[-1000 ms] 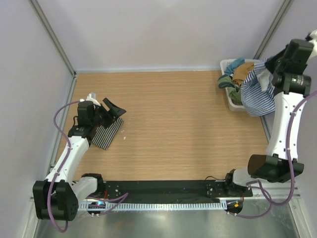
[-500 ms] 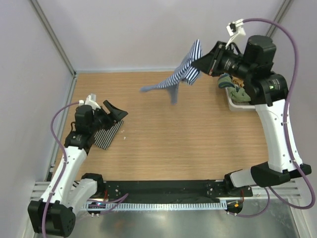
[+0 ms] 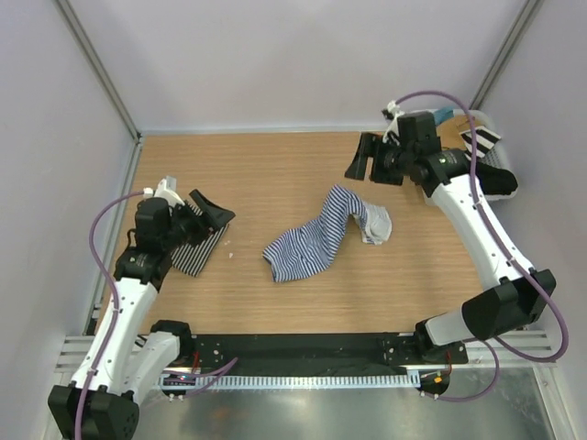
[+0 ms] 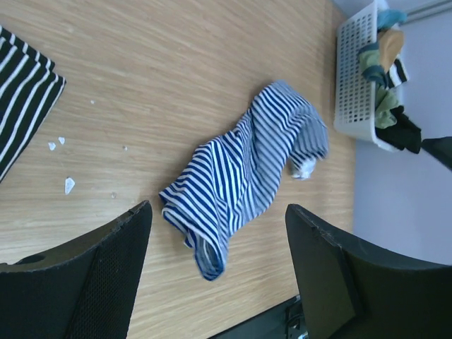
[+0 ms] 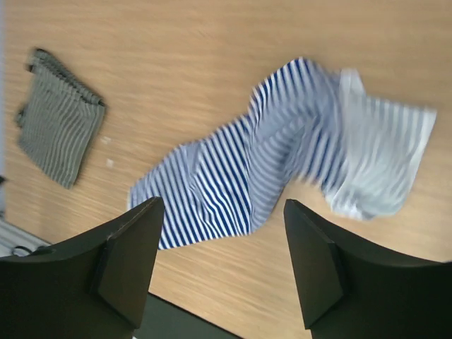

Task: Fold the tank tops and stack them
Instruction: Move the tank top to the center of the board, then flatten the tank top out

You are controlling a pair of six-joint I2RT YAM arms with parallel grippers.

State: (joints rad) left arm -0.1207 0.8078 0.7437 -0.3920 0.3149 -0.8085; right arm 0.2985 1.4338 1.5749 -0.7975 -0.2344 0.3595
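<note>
Blue-and-white tank top (image 3: pixel 323 236) crumpled on table (image 3: pixel 275 165) | right gripper (image 3: pixel 358 158) agape, empty | left gripper (image 3: pixel 218 209) agape, empty | step: we begin fold | next: we flatten it, pinch corners w/ both

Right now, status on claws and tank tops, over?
Open, empty: left claw, right claw. Crumpled mid-table, unfolded: blue-and-white tank top. Folded at left: black-and-white tank top. Between them, only small white specks.

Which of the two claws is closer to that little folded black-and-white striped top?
Left. The left gripper is right by the folded top; the right gripper is across the table.
</note>
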